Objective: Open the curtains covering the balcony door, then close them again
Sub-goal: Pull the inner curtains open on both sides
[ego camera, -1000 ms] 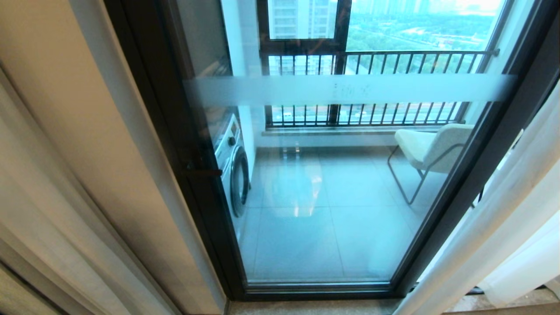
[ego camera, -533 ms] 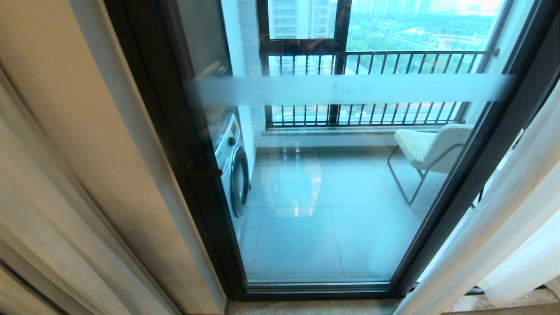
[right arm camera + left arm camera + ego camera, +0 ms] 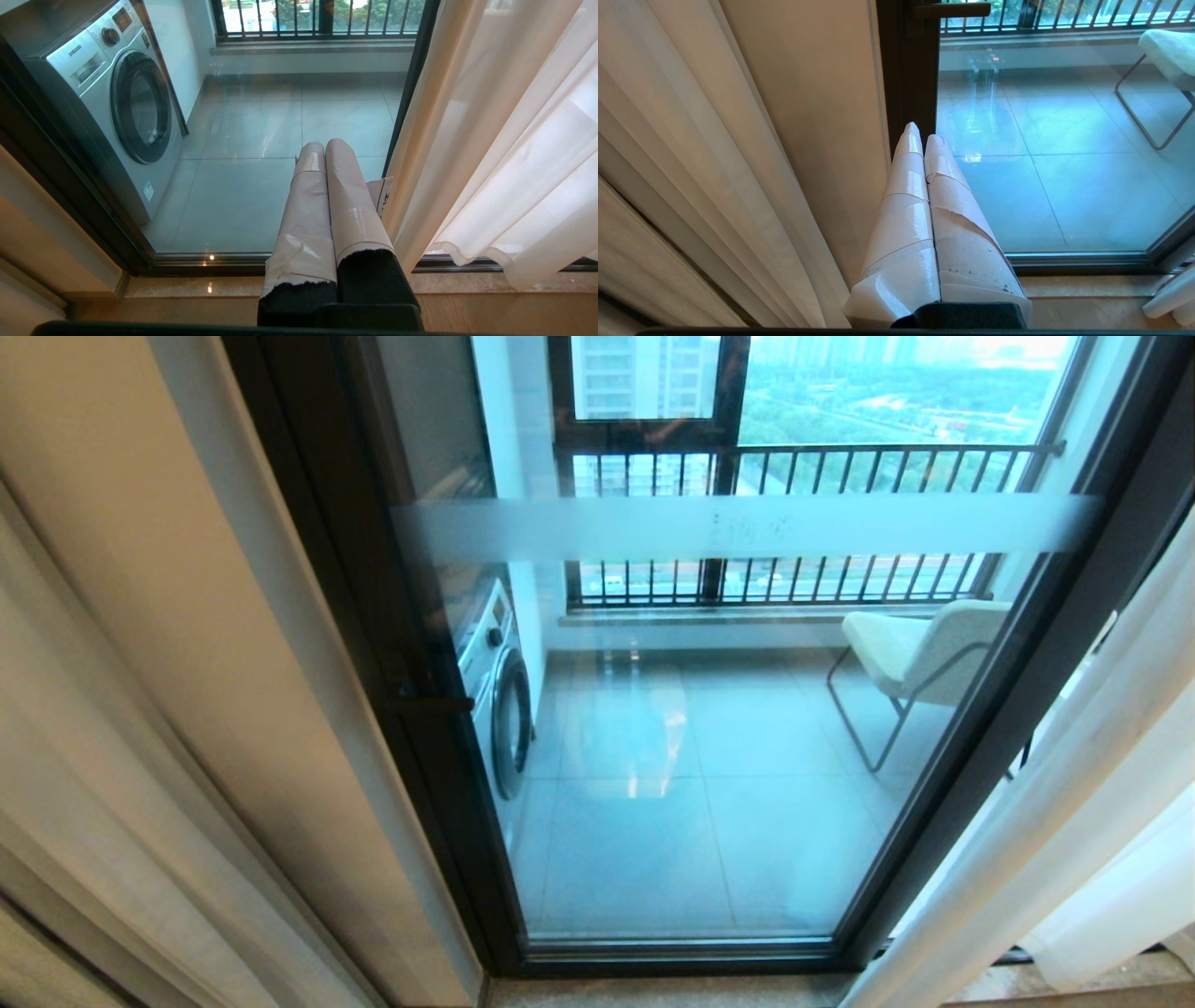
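- You have the balcony door dead ahead in the head view: one glass panel in a dark frame, frosted white band running across it at upper height.
- The curtains are pulled off that panel. The sheer white panel hangs at the right edge, overlapping the door's right frame; its wavy hem sits just above the stone sill.
- On the left you see a cream wall strip beside the door frame, and more pale vertical folds of fabric outboard of it.
- Neither arm shows in the head view.
- Left gripper: taped white fingers pressed together, clenched on nothing. It points at the lower left frame post of the door, near it; you can't confirm contact from this angle.
- Right gripper: taped fingers also pressed together, empty. It hangs low in front of the glass, just beside the sheer curtain's edge, fabric not between the fingers.
- A small white tag sticks out from the right gripper's side, against the curtain edge.
- Through the glass you see: washing machine at the left of the balcony, pale chair at the right, black railing behind, grey floor tiles.
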Available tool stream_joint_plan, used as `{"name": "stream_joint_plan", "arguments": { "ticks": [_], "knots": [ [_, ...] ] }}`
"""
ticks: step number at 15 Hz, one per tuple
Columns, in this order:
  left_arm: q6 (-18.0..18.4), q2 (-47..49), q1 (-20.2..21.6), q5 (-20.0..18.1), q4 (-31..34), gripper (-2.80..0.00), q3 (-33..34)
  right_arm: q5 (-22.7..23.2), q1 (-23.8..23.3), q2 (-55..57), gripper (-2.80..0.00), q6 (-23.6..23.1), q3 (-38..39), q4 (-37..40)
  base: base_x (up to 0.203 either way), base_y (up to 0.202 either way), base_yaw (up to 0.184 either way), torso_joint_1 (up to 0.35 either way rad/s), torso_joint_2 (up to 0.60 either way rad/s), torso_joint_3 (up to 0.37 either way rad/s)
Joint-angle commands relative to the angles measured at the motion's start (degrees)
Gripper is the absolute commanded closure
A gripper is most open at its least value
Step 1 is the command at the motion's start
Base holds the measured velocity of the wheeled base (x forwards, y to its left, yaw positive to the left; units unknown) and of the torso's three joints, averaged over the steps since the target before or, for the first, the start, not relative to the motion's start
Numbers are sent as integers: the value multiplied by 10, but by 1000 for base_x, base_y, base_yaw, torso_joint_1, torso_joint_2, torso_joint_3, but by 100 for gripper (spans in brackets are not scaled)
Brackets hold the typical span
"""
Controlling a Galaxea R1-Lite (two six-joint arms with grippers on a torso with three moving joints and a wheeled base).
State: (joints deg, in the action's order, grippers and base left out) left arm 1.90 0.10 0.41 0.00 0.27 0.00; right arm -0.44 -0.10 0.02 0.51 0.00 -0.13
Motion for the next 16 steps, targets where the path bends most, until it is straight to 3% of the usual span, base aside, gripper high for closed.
{"name": "stream_joint_plan", "arguments": {
  "ticks": [1, 13, 16],
  "knots": [
    [-1, 0, 0, 0, 0, 0, 0, 0, 0, 0, 0, 0, 0, 0, 0, 0, 0, 0, 0, 0],
    [3, 0, 0, 1, 0, 0, 0, 0, 0, 0, 0, 0, 0, 0, 0, 0, 0, 0, 0, 0],
    [3, 0, 0, 1, 0, 0, 0, 0, 0, 0, 0, 0, 0, 0, 2, -106, -3, 5, 2, -1]
  ]
}}
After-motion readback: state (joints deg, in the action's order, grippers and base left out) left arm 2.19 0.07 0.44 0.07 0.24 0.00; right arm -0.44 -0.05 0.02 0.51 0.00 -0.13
